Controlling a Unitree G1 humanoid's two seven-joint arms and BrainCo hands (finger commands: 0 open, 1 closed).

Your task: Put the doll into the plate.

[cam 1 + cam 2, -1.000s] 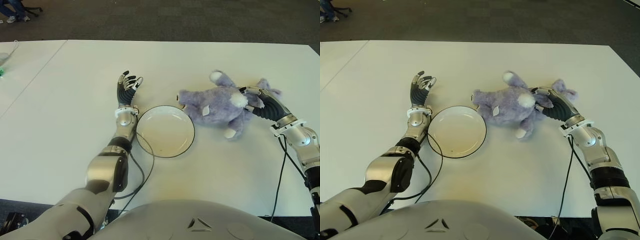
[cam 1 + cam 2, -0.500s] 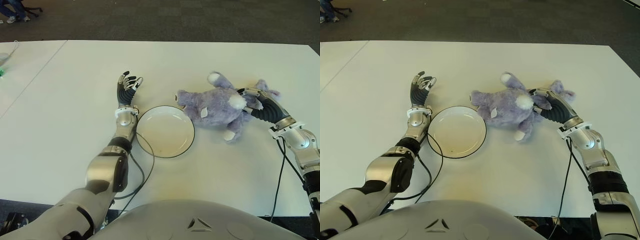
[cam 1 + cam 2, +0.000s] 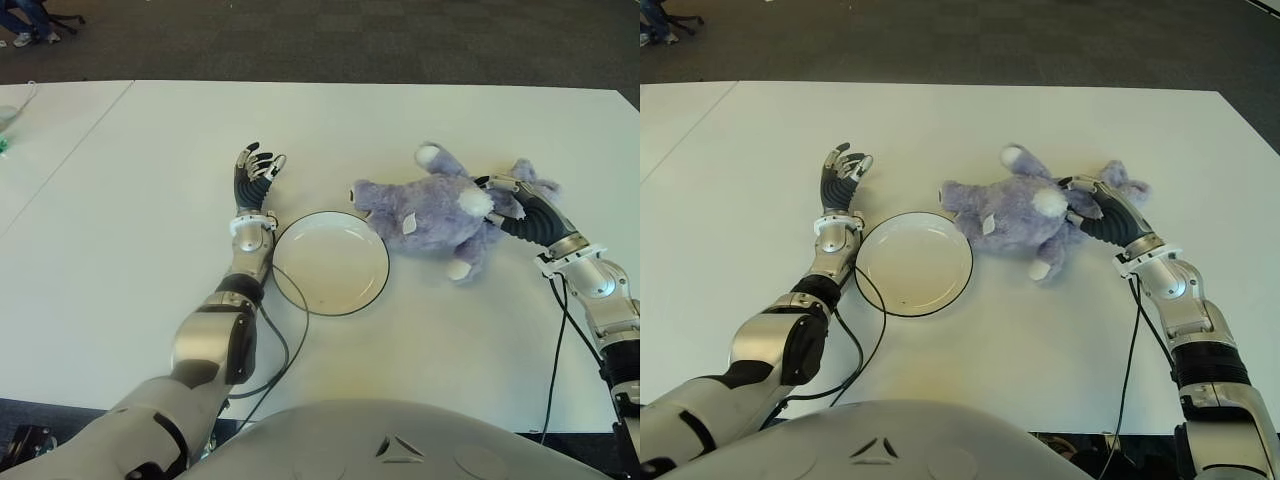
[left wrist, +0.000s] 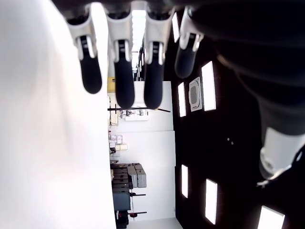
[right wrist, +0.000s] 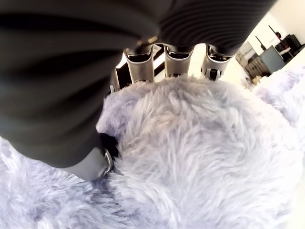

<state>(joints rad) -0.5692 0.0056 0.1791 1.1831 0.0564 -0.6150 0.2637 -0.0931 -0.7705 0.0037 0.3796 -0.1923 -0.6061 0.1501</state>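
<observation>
The two eye views show the whole scene: one white table (image 3: 400,120), one round plate (image 3: 330,262) with a dark rim, and one purple plush doll (image 3: 430,212) lying on the table just to the right of the plate. The doll's head end comes close to the plate's rim, but the doll is not in the plate. Two robot hands are seen.

The right hand (image 3: 510,205) is at the right end of the doll and is closed around its fur. Only the right wrist view shows this grasp from near: the fingers (image 5: 174,59) curve over a round mass of the doll's fur (image 5: 200,157), and the thumb presses into the fur from the other side. This view does not show the plate or the table surface. From the eye views alone the fingers are partly hidden behind the plush, so the closed grip is clearer at the wrist.

The left hand (image 3: 256,175) shows just beside the plate, on its left side, toward the far edge. Its fingers are extended and relaxed, and it holds nothing. The left wrist view confirms this: four fingertips (image 4: 124,81) stand apart with nothing between them, and behind them one sees a room with ceiling lights, which the eye views do not show.

A black cable (image 3: 290,330) curves on the table near the left forearm, beside the plate.
</observation>
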